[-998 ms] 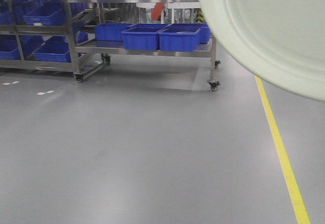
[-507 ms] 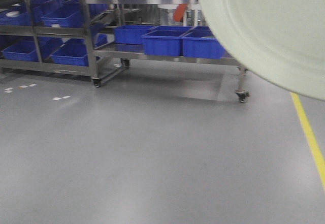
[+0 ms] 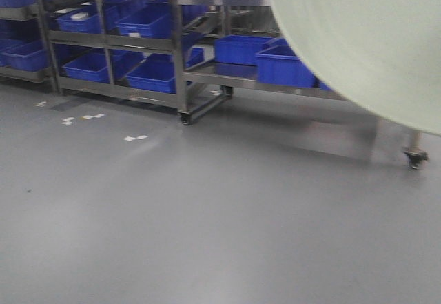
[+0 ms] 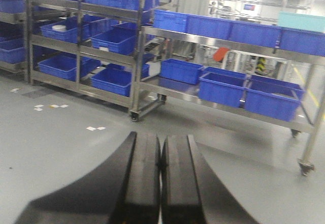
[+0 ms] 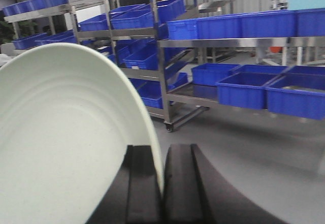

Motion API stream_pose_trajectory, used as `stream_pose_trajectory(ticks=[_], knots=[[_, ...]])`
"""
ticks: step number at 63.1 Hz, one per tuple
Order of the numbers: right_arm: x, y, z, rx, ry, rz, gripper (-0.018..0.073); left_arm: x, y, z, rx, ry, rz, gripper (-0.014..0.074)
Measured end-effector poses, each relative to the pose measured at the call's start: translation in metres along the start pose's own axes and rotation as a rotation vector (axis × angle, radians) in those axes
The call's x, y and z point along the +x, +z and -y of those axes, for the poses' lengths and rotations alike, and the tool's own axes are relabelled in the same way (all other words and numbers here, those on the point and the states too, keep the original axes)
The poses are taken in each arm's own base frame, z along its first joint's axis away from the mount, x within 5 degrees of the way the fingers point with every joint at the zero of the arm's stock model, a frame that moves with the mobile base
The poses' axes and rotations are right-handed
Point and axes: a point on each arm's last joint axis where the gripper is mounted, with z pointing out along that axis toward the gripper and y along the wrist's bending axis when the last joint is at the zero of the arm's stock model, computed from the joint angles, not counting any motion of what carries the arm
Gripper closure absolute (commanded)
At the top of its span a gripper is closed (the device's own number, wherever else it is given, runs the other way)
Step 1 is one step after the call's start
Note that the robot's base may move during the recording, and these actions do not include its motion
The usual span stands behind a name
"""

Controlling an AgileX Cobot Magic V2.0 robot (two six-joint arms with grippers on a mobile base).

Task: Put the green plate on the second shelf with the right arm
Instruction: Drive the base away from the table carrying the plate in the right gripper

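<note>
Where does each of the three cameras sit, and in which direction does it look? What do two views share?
Front view: sits at the robot's front, faces forward over the grey floor to steel racks holding blue plastic crates; no arm shows, only the round pale green plate at upper right.
Left wrist view: sits behind the left gripper, shut and empty, faces the racks.
Right wrist view: sits behind the right gripper, shut on the plate's rim, faces the racks.
Shared: the plate shows in front and right wrist views.
</note>
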Motion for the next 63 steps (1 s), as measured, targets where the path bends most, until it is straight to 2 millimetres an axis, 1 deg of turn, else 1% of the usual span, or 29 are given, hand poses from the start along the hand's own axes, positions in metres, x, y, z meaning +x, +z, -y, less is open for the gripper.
stream_pose_trajectory(ticks=[63], knots=[[0.0, 0.0, 0.0, 0.0, 0.0, 0.0, 0.0501, 0.0, 0.0, 0.0, 0.0, 0.0, 0.0, 0.0466]])
